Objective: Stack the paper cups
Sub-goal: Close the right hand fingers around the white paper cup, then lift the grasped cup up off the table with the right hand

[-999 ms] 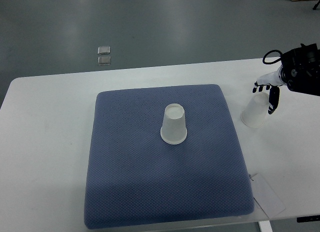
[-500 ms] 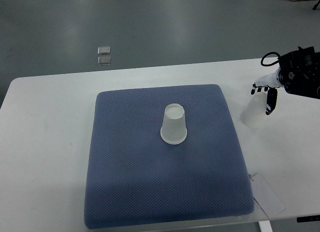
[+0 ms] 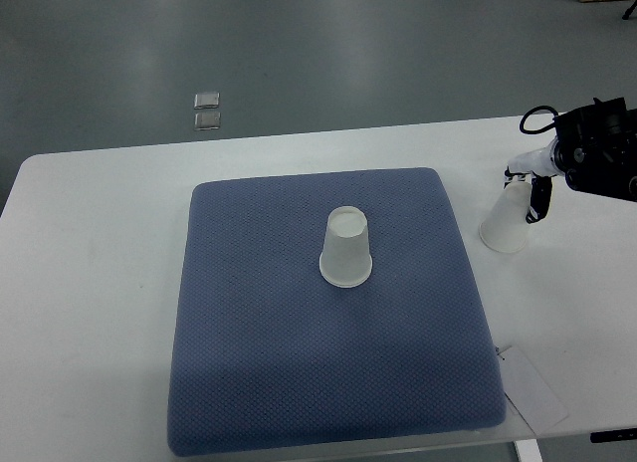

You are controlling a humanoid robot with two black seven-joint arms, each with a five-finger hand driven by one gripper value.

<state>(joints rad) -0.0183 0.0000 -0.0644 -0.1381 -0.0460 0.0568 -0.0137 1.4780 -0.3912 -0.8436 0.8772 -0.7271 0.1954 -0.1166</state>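
Note:
One white paper cup stands upside down near the middle of the blue cushion. A second white paper cup sits upside down and slightly tilted on the white table, just off the cushion's right edge. My right hand comes in from the right edge, with its black-tipped fingers wrapped round the upper end of that second cup. The left arm does not show.
The white table carries the cushion, and its far edge runs along the grey floor. A white card lies at the front right corner. Two small square plates sit on the floor beyond the table.
The right hand's fingers have drawn in closer round the top of the cup beside the cushion. The cup on the cushion has not moved.

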